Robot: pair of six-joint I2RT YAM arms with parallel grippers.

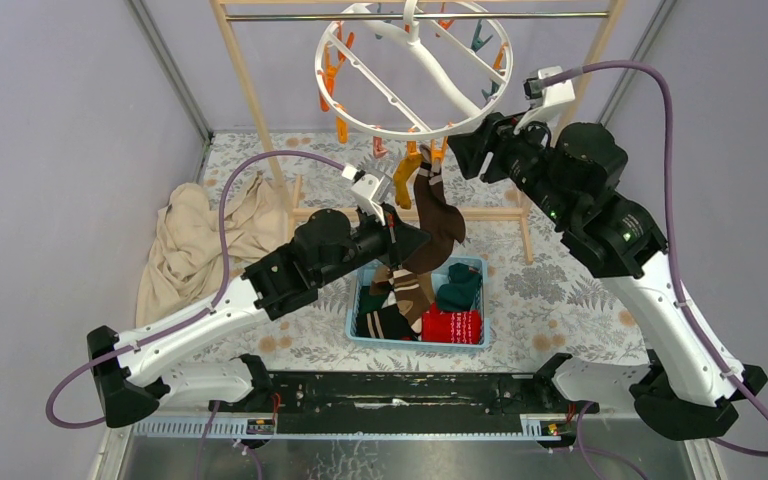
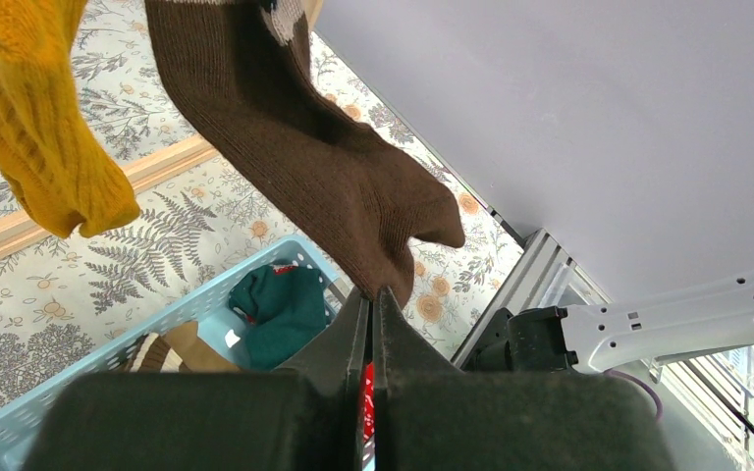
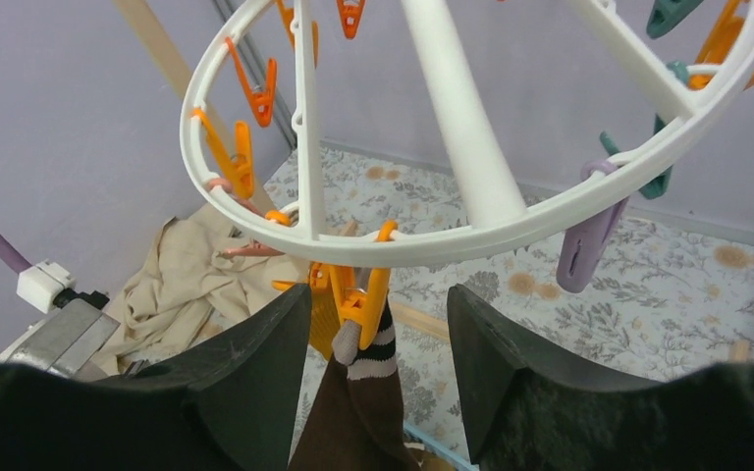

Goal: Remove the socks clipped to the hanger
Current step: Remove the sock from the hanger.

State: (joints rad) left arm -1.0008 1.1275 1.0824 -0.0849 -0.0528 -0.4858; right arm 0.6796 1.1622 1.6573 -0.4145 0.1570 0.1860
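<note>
I see the long brown knitted sock (image 1: 440, 215) hanging vertically, cuff in the orange plastic clip (image 3: 375, 280) on the round white plastic hanger (image 3: 550, 221). My left gripper (image 2: 375, 294) is pinched shut on its toe. My right gripper (image 3: 378, 304) is spread wide, just short of that clip (the nearer arm there).

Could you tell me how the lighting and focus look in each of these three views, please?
Top external view: soft, even light, no glare, sharp from the hanger to the basket. Left wrist view: the brown sock is crisp, the left gripper near the lens dark and soft. Right wrist view: the hanger is sharp, the right gripper dark and blurred along the bottom.
</note>
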